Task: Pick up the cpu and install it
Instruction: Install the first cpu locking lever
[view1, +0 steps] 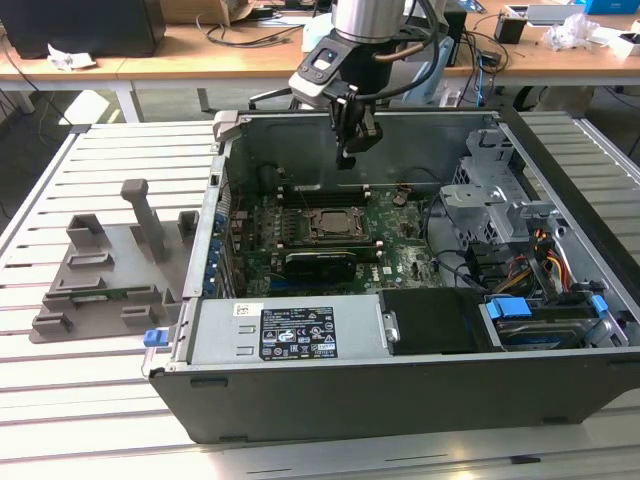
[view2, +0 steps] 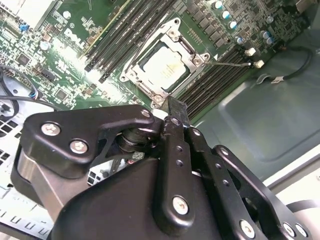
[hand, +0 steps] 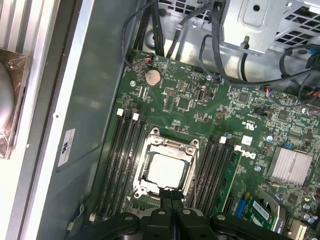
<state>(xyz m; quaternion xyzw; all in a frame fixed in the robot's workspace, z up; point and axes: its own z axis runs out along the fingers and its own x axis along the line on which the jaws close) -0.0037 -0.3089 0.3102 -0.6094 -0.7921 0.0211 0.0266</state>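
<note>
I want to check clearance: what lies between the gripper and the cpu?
Nothing: in the exterior view the gripper hangs above the cpu, with only open air between them.

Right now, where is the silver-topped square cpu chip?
In both wrist views the flat square silver-topped cpu lies in the black-and-metal socket frame on the green motherboard, flanked by dark memory slots.

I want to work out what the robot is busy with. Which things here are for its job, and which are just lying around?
For the job: cpu, sitting in the socket frame; gripper, shut, above it.
Just lying around: grey fixture plate, round battery, silver heatsink, drive cables.
</note>
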